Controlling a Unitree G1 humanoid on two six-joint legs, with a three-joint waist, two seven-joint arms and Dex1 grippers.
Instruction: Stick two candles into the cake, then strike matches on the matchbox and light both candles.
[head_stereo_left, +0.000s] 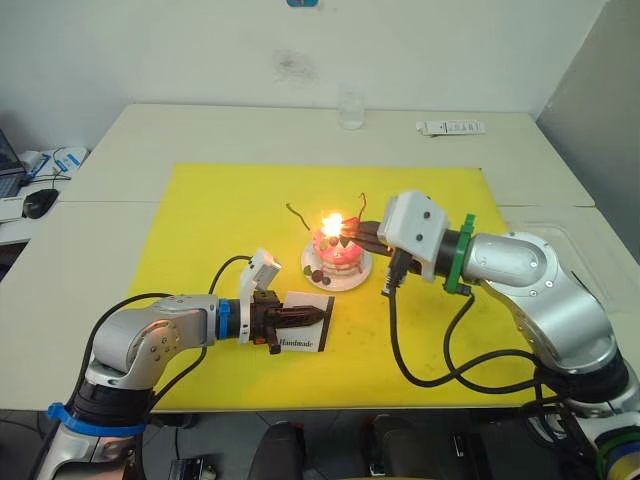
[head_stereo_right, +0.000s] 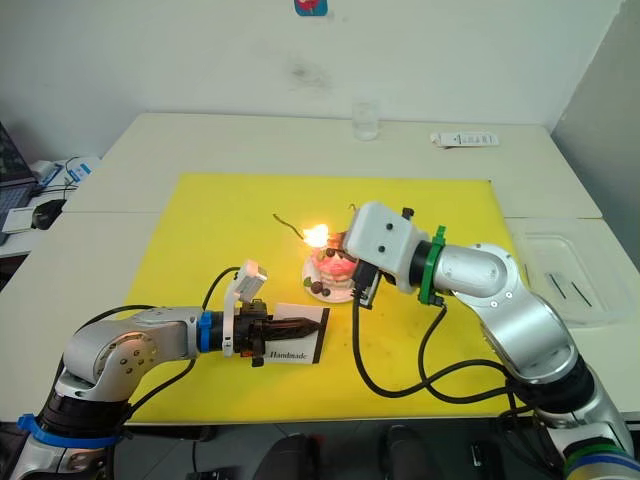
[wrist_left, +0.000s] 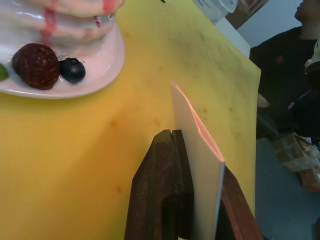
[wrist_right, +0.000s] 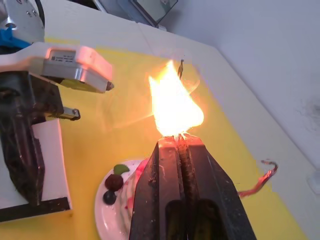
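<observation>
Taking the cake (head_stereo_left: 337, 255) as the landmark, it sits on its small white plate (head_stereo_left: 358, 277) near the middle of a yellow mat (head_stereo_left: 200, 220) spread over the pale worktop (head_stereo_left: 90, 190). To the cake's left and a little nearer the robot, the left gripper (head_stereo_left: 300, 317) lies low over the mat with its fingers clenched on the matchbox (head_stereo_left: 305, 335), a flat white box with a black strip, held on edge just beside the plate. Two thin wavy candles rise from the cake: one (head_stereo_left: 297, 214) leans out to the cake's left, the other (wrist_right: 260, 180) curls out on its far right side. A bright flame (head_stereo_left: 331, 224) burns directly above the cake's top. To the cake's right, the right gripper (wrist_right: 181, 142) reaches in at the cake's top, its fingers shut tight on a match (wrist_right: 185, 165) whose tip carries that flame. Beyond the cake, at the far edge of the worktop, stand a clear glass (head_stereo_left: 351, 110) and, further right, a white remote control (head_stereo_left: 450, 127). The step in hand looks to be lighting the candles with the burning match; whether either wick has caught cannot be told behind the glare. The next move probably calls for steadying the flame against one candle tip, then carrying it across the cake to the other before the match burns down to the fingers.
</observation>
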